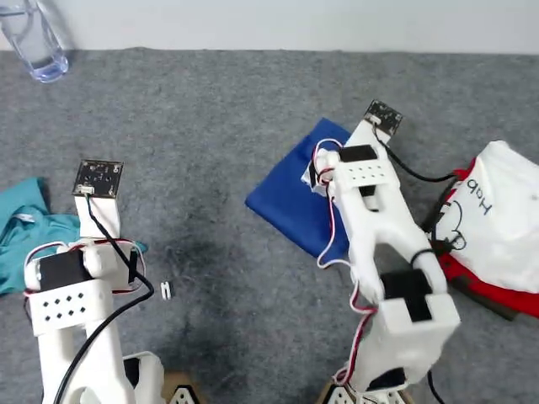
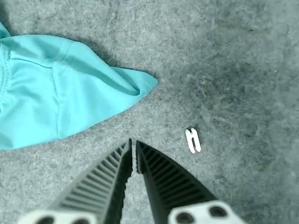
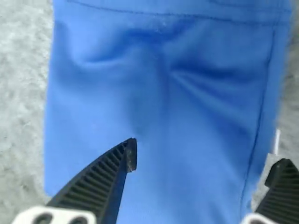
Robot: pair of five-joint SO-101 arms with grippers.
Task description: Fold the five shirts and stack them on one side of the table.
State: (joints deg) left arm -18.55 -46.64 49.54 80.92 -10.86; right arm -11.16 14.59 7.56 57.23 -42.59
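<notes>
A folded blue shirt (image 1: 296, 195) lies mid-table, partly under the right arm. In the right wrist view the blue shirt (image 3: 177, 93) spreads beneath my right gripper (image 3: 205, 161), whose fingers stand wide open just above it with nothing between them. A teal shirt (image 1: 25, 231) lies crumpled at the table's left edge. In the left wrist view the teal shirt (image 2: 56, 98) has a pointed corner near my left gripper (image 2: 133, 145), which is shut and empty over bare carpet. A white shirt (image 1: 505, 223) with black print lies on a red shirt (image 1: 484, 286) at the right edge.
The table has a grey carpet-like cover (image 1: 194, 126). A small white clip (image 1: 166, 290) lies beside the left arm, the same clip (image 2: 192, 140) near the left fingertips. A clear plastic bottle (image 1: 34, 42) stands at the far left corner.
</notes>
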